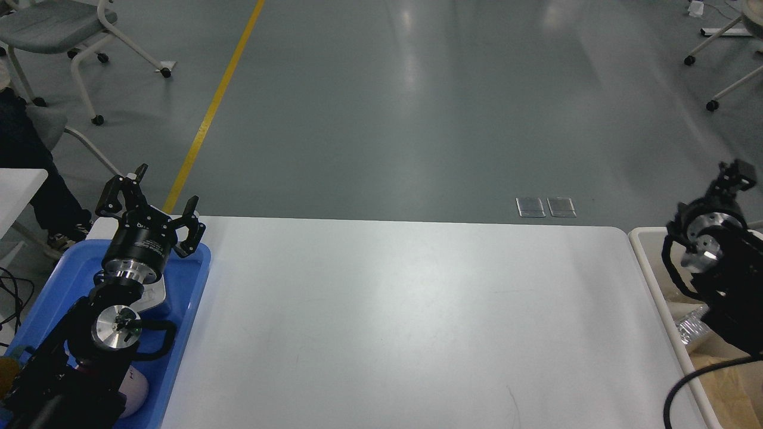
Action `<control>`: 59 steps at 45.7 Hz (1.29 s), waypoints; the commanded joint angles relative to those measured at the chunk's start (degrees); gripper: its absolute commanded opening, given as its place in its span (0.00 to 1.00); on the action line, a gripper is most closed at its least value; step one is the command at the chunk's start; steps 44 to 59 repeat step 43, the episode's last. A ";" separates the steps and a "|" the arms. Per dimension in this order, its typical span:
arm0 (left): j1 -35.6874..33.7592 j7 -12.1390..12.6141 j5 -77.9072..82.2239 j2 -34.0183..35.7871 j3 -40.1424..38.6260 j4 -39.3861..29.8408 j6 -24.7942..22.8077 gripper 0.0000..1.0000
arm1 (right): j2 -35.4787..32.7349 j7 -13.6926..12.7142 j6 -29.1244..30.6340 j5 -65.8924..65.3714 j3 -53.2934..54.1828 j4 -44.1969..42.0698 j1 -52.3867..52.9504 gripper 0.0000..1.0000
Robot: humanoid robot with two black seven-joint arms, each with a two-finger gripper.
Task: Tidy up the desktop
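The desktop [405,322] lies directly in front of me, spanning the middle of the view from the blue tray [191,298] on my left to the beige bin [647,262] on my right. Its white surface shows nothing standing on it, only faint scuffs near the front edge. I judge the tidying to be at or near its end, since the loose items I can see are inside the two containers rather than on the surface.

My left gripper [156,205] hangs above the far end of the tray. Its fingers [192,229] are spread wide apart with nothing between them. That position fits a release over the tray, though I cannot confirm one. Below my arm in the tray I see a pale rounded item [134,390] and a white object [154,296], both partly hidden, so I cannot identify them.

My right gripper [734,176] is raised above the bin's far end. It appears small and dark, so I cannot tell whether its jaws are apart or together, but it holds nothing. A crumpled silvery item [690,329] lies in the bin with brown material [730,393] beside it.

Both arms stand off to the sides, leaving the surface unobstructed for checking. The tray overlaps the left edge; the bin sits just beside the right edge.
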 commanded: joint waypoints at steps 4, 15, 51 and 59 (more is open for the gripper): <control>0.71 -0.91 -0.09 -0.95 -2.37 -0.24 -1.90 0.96 | 7.05 -0.09 21.93 0.22 13.26 3.16 -0.95 1.00; 2.91 -1.00 -0.09 -2.80 -3.16 -1.03 -2.96 0.96 | 13.30 -0.09 24.76 0.31 16.43 16.60 -5.35 1.00; 6.87 -1.00 -0.62 -2.97 -14.06 -6.74 -6.47 0.96 | 10.67 0.09 25.64 -0.57 23.02 25.14 -22.75 1.00; 6.87 -1.00 -0.62 -2.97 -14.06 -6.74 -6.47 0.96 | 10.67 0.09 25.64 -0.57 23.02 25.14 -22.75 1.00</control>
